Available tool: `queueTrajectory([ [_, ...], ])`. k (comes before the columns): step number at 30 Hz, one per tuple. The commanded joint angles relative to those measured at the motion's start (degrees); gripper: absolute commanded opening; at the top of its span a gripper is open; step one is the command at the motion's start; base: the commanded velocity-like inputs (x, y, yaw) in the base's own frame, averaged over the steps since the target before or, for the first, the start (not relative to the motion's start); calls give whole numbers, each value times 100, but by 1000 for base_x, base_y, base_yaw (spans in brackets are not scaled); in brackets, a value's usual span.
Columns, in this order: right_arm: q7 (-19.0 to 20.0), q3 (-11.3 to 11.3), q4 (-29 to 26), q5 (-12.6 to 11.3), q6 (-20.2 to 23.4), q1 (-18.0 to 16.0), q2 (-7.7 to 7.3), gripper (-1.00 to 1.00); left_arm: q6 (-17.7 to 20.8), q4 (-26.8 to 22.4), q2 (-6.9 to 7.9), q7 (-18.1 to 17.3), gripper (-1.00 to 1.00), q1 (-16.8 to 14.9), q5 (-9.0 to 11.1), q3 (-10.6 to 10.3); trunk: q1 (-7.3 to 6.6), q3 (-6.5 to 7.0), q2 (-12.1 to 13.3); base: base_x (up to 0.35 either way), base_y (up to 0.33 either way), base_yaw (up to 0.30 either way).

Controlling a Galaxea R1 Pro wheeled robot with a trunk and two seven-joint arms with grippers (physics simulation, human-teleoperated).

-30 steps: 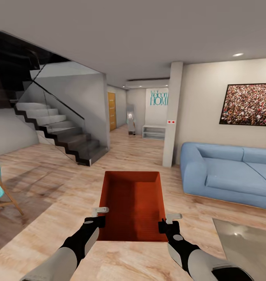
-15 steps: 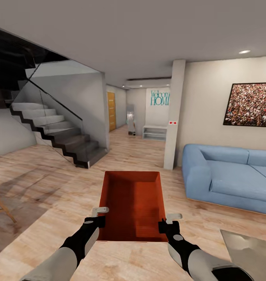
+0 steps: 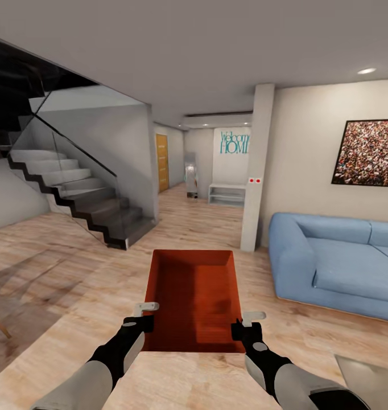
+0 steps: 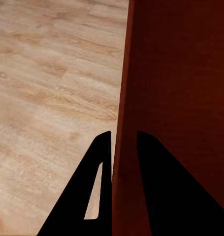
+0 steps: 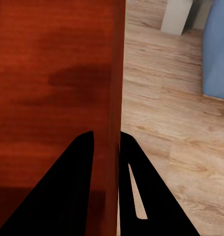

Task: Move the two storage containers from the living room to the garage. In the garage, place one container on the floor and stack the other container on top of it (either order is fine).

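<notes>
You hold one orange-red storage container (image 3: 195,299) at 12 o'clock above the wood plank floor (image 3: 57,267); left gripper (image 3: 144,312) and right gripper (image 3: 246,320) each clamp a thin side wall. Staircase (image 3: 74,193) stands at 10 o'clock, white pillar (image 3: 256,165) at 1, blue sofa (image 3: 336,262) at 2. Wall lettering (image 3: 234,142) reads "Welcome HOME".
</notes>
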Motion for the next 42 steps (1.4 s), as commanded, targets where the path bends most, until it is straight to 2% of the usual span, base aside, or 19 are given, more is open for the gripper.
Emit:
queueTrajectory([
  [1,53,-304,3,81,7,1,3,-100,-363,-27,6,167,-100,-3,-101,186,5,-3,-4,321,0,0],
  [42,52,-304,3,72,-1,1,3,-100,-363,-27,6,167,-100,-3,-101,203,5,-3,-4,321,0,28],
])
